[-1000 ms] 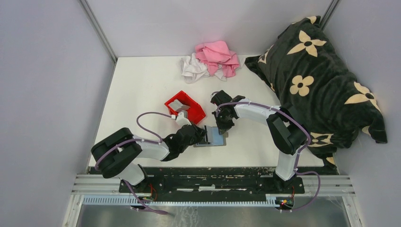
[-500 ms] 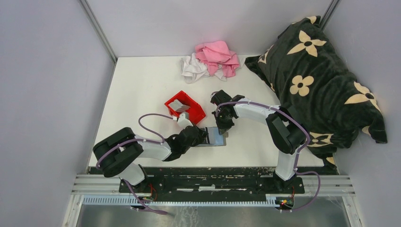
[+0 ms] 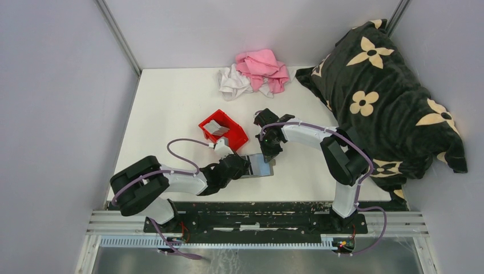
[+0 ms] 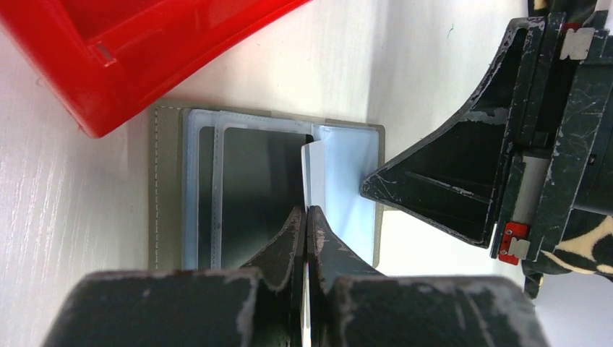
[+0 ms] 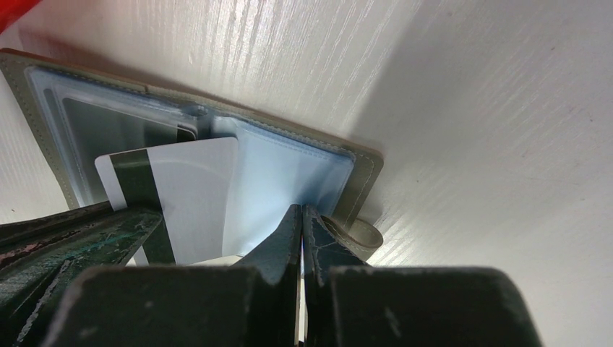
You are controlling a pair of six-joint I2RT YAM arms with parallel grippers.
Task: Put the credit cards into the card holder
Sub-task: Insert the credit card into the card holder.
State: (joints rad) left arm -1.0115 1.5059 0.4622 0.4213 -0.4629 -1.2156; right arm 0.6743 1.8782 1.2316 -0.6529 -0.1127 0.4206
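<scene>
While my left gripper (image 4: 306, 211) is clenched on one credit card (image 4: 306, 172), the card stands on edge. From the left wrist I see only its thin white rim, running 12 to 6 o'clock, with the free short end pointing to 12, away from the jaws. From the right wrist its face shows instead: pale, with a dark stripe along the long axis, which runs roughly 11 to 5 there. The jaws pinch the card's 6 o'clock end flat between them. The rest sticks out over the card holder (image 4: 154, 188), near the seam between its two clear-sleeved panels. I cannot tell whether the leading end has reached a pocket.

The card holder lies open and flat on the table (image 3: 171, 103), with its long axis 9 to 3 o'clock in the top view. It sits just beside the red bin (image 3: 238, 136), at about 4 to 5 o'clock of it. My right gripper (image 5: 301, 213) is closed tight with nothing visible between its jaws, and its tips touch the holder's light blue panel near the 3 o'clock edge in the left wrist view.

I count one card in the jaws, one card holder and one red bin. The bin holds a few grey cards (image 3: 216, 127), but I cannot make out how many. At the table's 12 o'clock edge lie one pink cloth (image 3: 262, 65) and one white cloth (image 3: 231, 84), and one black flowered blanket (image 3: 382, 97) lies at 2 to 3 o'clock.
</scene>
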